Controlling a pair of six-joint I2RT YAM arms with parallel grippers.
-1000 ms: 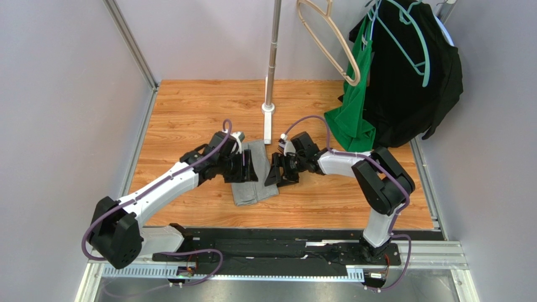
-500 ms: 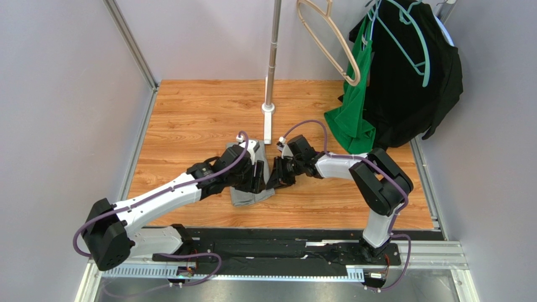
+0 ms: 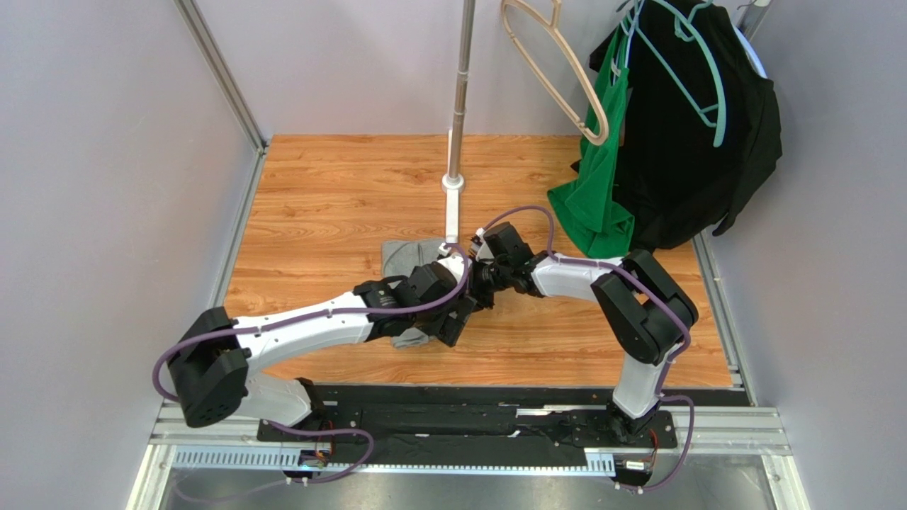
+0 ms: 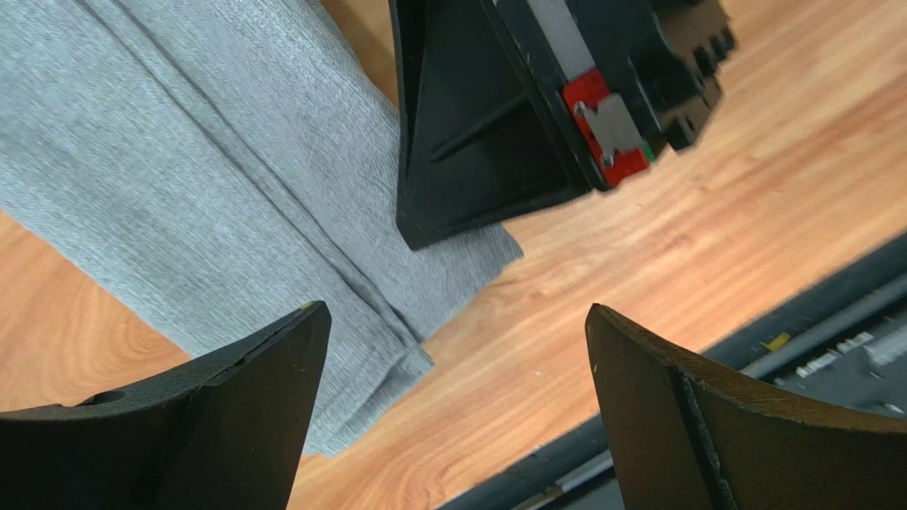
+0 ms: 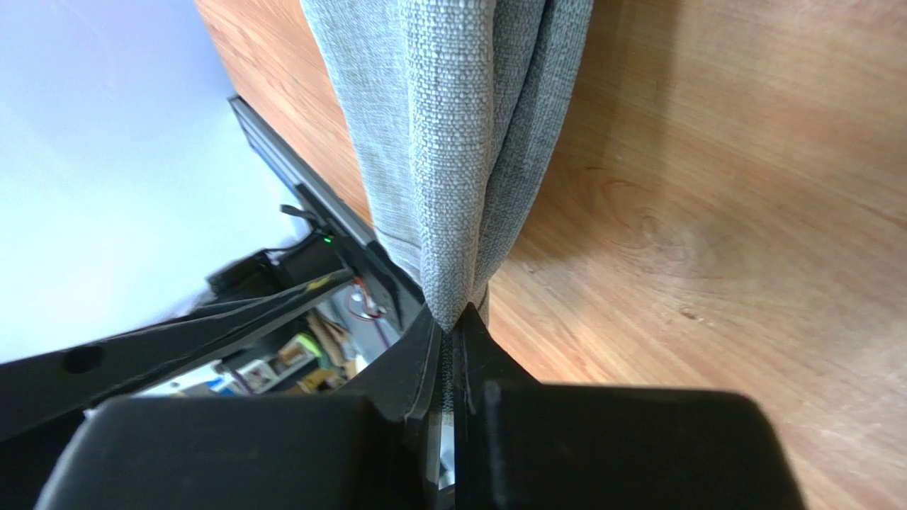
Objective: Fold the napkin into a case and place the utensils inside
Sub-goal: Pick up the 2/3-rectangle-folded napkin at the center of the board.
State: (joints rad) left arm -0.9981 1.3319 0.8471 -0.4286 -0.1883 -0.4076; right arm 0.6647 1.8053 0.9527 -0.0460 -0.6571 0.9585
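Note:
The napkin (image 3: 407,255) is a heather-grey cloth folded into a narrow layered strip on the wooden table. In the left wrist view the napkin (image 4: 213,181) lies flat, its near end partly between the fingers of my left gripper (image 4: 458,351), which is open with bare wood in the rest of the gap. My right gripper (image 5: 456,324) is shut on the napkin's (image 5: 458,138) right edge, with a fold of cloth pinched between the jaws. From above, my left gripper (image 3: 456,317) crosses the strip beside my right gripper (image 3: 477,292). The utensils are out of view.
A metal stand pole (image 3: 459,106) rises behind the napkin. A green garment (image 3: 596,191) and a black garment (image 3: 692,128) hang at the back right, next to a beige hanger (image 3: 564,74). A black rail (image 3: 479,409) runs along the near edge.
My left arm has shifted slightly right over the napkin and its jaws have opened wider. My right gripper has closed on the napkin's right edge.

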